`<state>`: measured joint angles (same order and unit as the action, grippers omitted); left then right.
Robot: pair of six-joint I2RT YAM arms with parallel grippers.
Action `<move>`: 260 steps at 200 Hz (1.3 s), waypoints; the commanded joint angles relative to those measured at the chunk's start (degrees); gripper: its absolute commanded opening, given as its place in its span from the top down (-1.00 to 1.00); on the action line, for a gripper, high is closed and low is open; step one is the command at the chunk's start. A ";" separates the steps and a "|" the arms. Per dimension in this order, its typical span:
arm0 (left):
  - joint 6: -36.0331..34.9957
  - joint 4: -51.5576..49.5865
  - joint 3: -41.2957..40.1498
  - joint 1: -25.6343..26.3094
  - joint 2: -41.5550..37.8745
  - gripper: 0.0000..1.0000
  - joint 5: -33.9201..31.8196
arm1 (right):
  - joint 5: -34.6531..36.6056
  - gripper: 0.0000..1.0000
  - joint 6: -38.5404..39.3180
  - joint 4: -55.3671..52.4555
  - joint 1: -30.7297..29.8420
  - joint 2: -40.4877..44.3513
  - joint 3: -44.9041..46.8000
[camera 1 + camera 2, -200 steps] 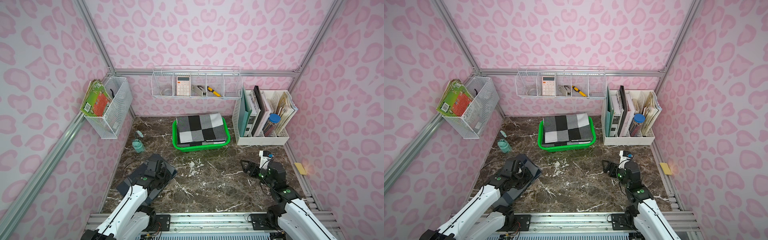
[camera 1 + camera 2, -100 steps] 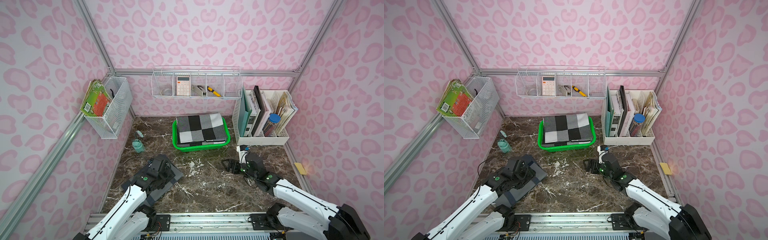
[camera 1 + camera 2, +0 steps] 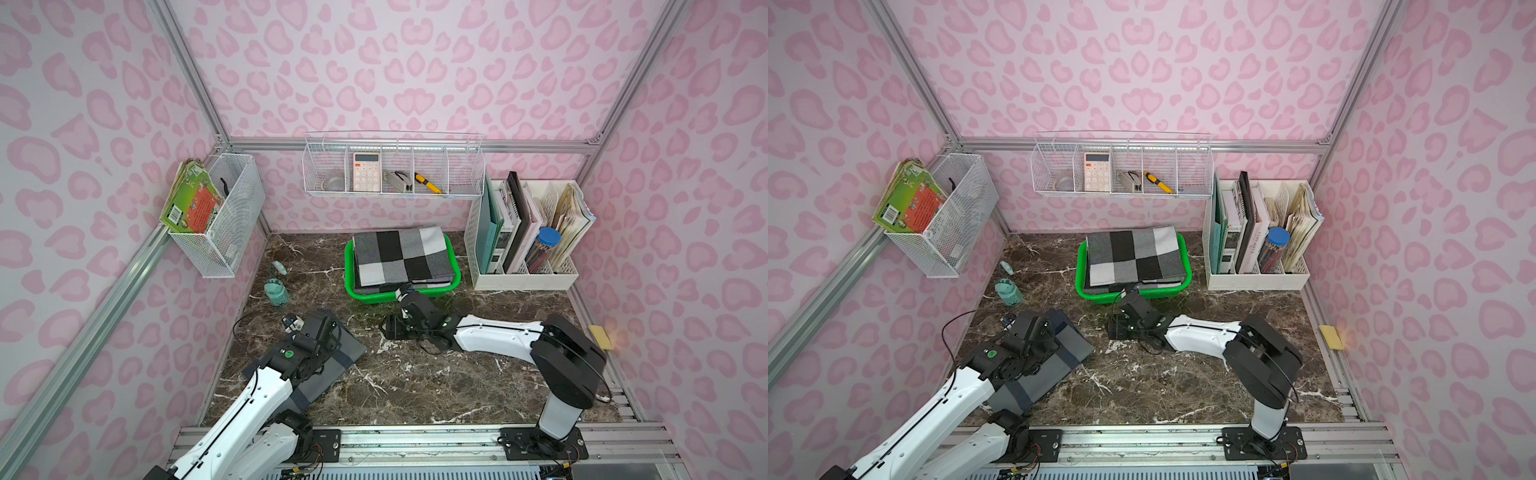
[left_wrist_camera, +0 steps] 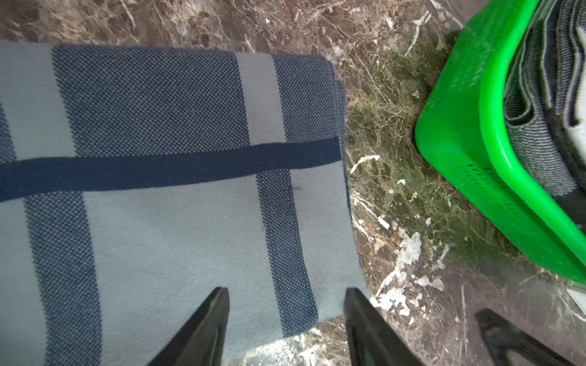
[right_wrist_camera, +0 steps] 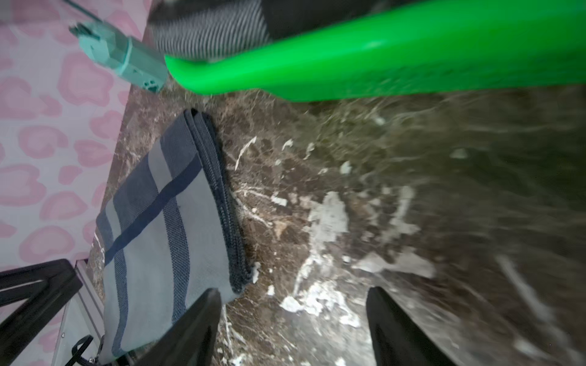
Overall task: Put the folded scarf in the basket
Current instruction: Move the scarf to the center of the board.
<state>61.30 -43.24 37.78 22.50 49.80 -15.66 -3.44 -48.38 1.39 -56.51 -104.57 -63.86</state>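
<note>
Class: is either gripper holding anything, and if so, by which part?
Nothing is held. The left gripper is open over the blue scarf; the right gripper is open over the bare table beside it.

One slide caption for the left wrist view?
Open left gripper over folded blue-grey scarf on marble table, beside green basket.

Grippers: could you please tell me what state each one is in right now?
Left gripper: open, over the folded scarf, holding nothing.
Right gripper: open, holding nothing.
</note>
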 commanded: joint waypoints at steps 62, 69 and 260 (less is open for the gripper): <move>2.04 -2.06 -4.04 -0.05 -7.16 -0.26 -3.76 | -4.88 -0.26 -2.58 -7.14 -5.70 -17.27 -17.96; 2.22 -1.86 -4.80 0.00 -8.28 -0.25 -3.75 | -5.36 -0.21 -2.62 -7.21 -5.86 -18.11 -18.75; 6.25 13.23 -4.62 1.81 -0.66 -0.26 14.26 | 17.81 0.98 -15.90 -16.93 -4.53 41.20 36.01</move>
<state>67.31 -32.71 32.47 23.57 47.70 -4.08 6.15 -60.71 -10.28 -61.23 -71.92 -31.66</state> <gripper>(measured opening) 0.627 0.073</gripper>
